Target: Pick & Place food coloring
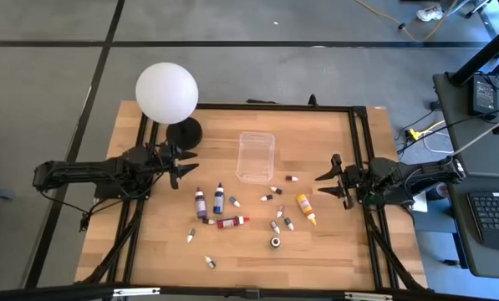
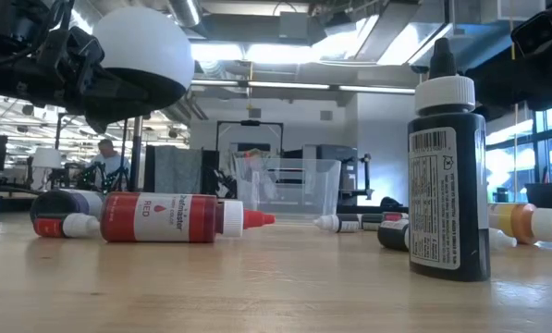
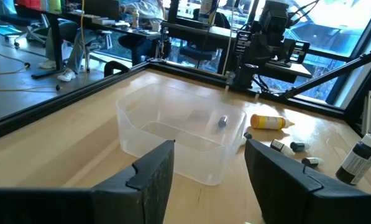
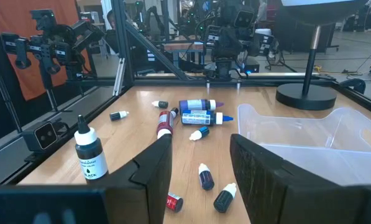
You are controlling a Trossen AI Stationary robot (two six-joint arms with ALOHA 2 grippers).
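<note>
Left claw [image 1: 185, 166] released at the desk's left side, right claw [image 1: 325, 184] released at the right; both empty.

Left of center, beside the globe lamp [image 1: 166, 91], the left claw hovers with fingers parted, facing the clear box [image 1: 256, 156]. Step in hand, by judgement: approach, no bottle grasped yet. Food coloring [image 1: 232, 221] lies scattered on the desk [image 1: 157, 242] in front of the box, none apparently inside it. Purple and blue bottles lie side by side, long axes running front to back; the red bottle lies crosswise, cap toward the right. One black bottle [image 2: 447, 171] stands upright, cap up. The yellow bottle [image 1: 305, 208] lies diagonally near the right claw, its likeliest first pick: descend, align fingers across its long axis.
</note>
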